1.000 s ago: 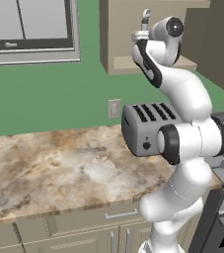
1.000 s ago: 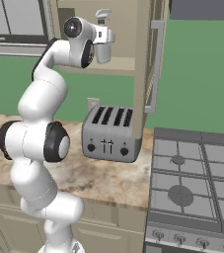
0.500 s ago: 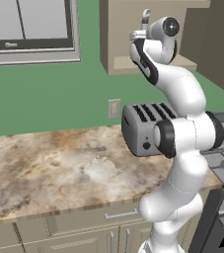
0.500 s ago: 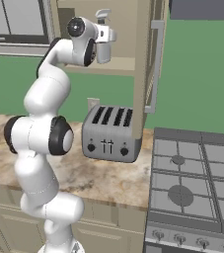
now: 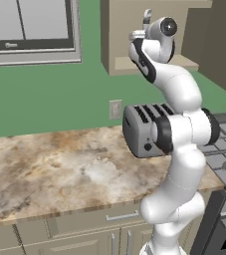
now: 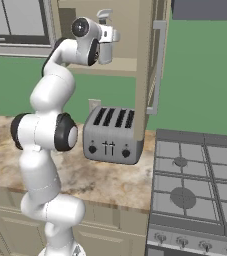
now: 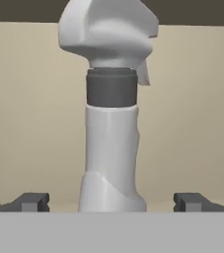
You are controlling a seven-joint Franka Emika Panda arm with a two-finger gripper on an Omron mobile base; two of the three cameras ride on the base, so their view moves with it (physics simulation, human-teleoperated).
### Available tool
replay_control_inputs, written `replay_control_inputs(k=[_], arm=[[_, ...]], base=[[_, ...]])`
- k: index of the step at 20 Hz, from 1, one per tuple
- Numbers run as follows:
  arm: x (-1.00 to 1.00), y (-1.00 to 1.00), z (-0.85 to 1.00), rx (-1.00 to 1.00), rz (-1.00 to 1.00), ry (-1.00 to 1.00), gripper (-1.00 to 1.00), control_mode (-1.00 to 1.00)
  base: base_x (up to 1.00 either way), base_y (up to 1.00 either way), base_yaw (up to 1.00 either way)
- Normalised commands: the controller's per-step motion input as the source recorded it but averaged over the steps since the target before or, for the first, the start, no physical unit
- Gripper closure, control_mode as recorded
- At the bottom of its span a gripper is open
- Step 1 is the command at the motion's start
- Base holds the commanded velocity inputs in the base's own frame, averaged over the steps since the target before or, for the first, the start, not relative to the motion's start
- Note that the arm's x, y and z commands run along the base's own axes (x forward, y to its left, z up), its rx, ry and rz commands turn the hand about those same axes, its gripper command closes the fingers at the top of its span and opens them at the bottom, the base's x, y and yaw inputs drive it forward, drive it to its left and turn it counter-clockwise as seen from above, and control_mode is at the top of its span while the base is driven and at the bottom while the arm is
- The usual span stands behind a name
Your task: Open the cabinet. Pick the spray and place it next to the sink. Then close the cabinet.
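Note:
The cabinet (image 6: 125, 30) stands open, its door (image 6: 146, 75) swung out to the right with the silver bar handle (image 6: 158, 65) facing right. On its tan shelf (image 5: 127, 63) stands the spray (image 7: 111, 143), a white bottle with a dark collar and a trigger top (image 6: 104, 15). My gripper (image 7: 112, 202) is open at the shelf, one fingertip (image 7: 32, 201) on each side of the bottle's lower body, with gaps on both sides. From the left base view the hand (image 5: 143, 37) hides most of the bottle; only its nozzle (image 5: 147, 15) shows above. The sink is out of view.
A silver toaster (image 6: 110, 135) sits on the marbled counter (image 5: 59, 169) right under the cabinet. A gas stove (image 6: 195, 180) lies to the right. A window (image 5: 30, 27) is at the left, a wall socket (image 5: 115, 108) behind the toaster.
The arm's elbow and forearm have shifted a little while the hand stays at the shelf. The jaws remain open and the spray has not moved.

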Motion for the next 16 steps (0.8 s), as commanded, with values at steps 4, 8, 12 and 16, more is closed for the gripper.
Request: replay_control_inputs(k=[4, 8, 12, 16], arm=[[0.29, -0.01, -0.04, 0.0, 0.0, 0.0, -1.0, -1.0], [0.35, -0.06, -0.04, 0.0, 0.0, 0.0, -1.0, -1.0], [0.33, -0.11, -0.03, 0.0, 0.0, 0.0, -1.0, -1.0], [0.27, -0.1, -0.12, 0.0, 0.0, 0.0, -1.0, -1.0]], base=[[0.0, 0.0, 0.0], [0.0, 0.0, 0.0], [0.0, 0.0, 0.0], [0.0, 0.0, 0.0]])
